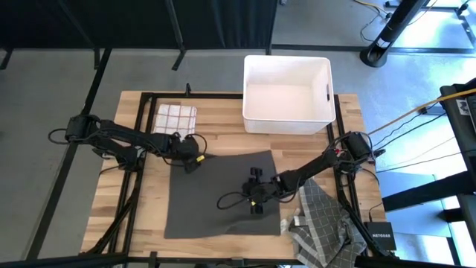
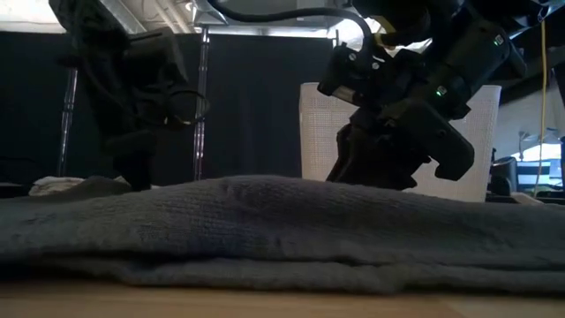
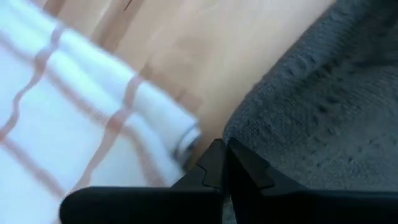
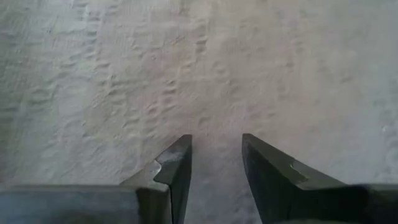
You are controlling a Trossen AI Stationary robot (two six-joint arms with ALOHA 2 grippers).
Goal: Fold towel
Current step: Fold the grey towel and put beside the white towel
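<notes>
Left gripper point(image 1: 192, 160) at far-left corner of dark towel point(image 1: 223, 212), jaws together, seemingly pinching edge. Right gripper point(image 1: 256, 195) mid-towel, jaws apart, pressing down.

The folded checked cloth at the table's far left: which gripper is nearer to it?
The left. The left gripper sits just beside the checked cloth, at the gray towel's far corner; the right gripper rests mid-towel, farther off.
</notes>
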